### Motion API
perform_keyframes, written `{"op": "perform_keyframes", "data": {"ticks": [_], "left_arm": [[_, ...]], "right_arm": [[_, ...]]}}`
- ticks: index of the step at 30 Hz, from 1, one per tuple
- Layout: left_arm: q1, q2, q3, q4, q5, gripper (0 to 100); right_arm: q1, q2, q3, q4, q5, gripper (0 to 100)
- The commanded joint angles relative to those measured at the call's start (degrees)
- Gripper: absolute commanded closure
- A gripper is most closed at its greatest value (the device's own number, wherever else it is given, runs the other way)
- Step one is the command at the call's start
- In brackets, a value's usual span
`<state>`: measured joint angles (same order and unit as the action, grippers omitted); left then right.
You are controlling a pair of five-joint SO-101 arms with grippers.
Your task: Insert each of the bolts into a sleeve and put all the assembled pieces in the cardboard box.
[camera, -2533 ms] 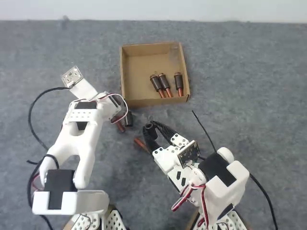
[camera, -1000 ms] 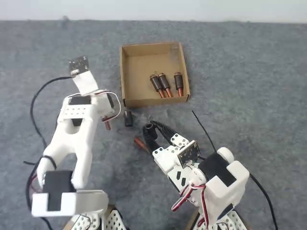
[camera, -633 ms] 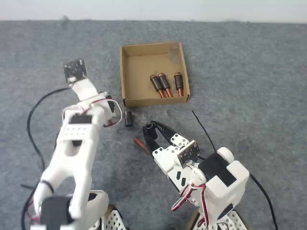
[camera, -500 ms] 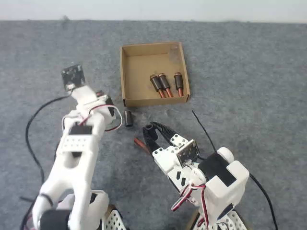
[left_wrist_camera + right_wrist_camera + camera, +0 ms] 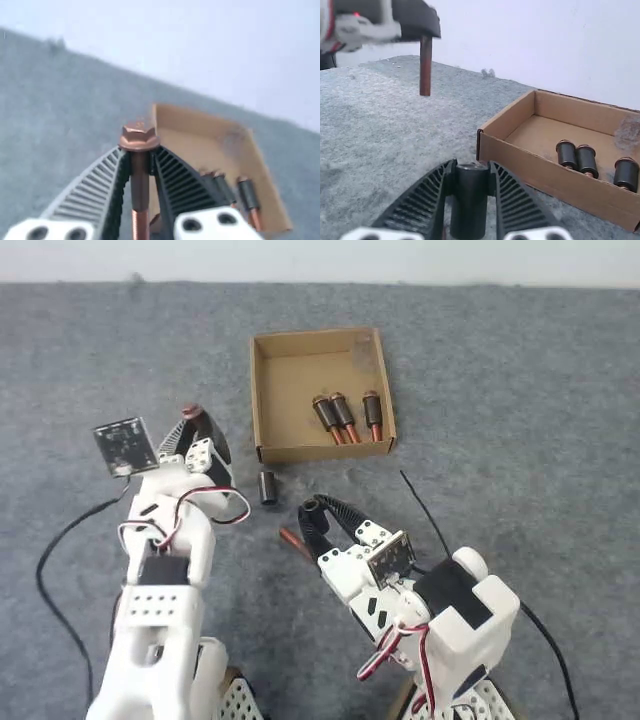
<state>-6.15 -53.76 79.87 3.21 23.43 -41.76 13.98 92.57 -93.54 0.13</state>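
Left gripper (image 5: 140,152): clenched on a copper hex-head bolt (image 5: 138,136), head above the fingertips, shank hanging below.
Right gripper (image 5: 471,167): clamped on a black cylindrical sleeve (image 5: 468,200).
Brown cardboard box (image 5: 520,165): beyond the right gripper, holding three assembled pieces (image 5: 577,160).
Risk: bolt and sleeve are well apart. A skewed approach could catch the sleeve's rim and twist either part in its grip.

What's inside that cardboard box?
Three black sleeves lie side by side in the cardboard box, copper bolts through them. The bolt shanks inside the sleeves are covered.
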Motion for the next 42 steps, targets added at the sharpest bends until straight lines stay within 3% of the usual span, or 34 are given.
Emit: {"op": "perform_keyframes", "data": {"ticks": [1, 9, 17, 23, 42], "left_arm": [[3.87, -8.26, -1.80, 3.69, -0.62, 99], [12.22, -16.70, -5.41, 16.35, -0.62, 99], [12.84, -17.85, -4.70, 16.79, -0.26, 99], [16.09, -17.93, -3.47, 17.05, -0.26, 99], [16.97, -17.93, -2.24, 22.33, -0.26, 99]], "right_arm": [[0.22, -2.86, -0.62, -1.27, -0.62, 99.1], [-1.36, 0.04, -6.51, -2.07, -0.62, 99.1], [-2.33, 9.71, -12.48, -7.25, -0.18, 99.1], [-2.95, 10.24, -13.45, -7.25, -0.09, 99.1], [-5.05, 9.71, -10.64, -7.25, 3.25, 99.1]]}}
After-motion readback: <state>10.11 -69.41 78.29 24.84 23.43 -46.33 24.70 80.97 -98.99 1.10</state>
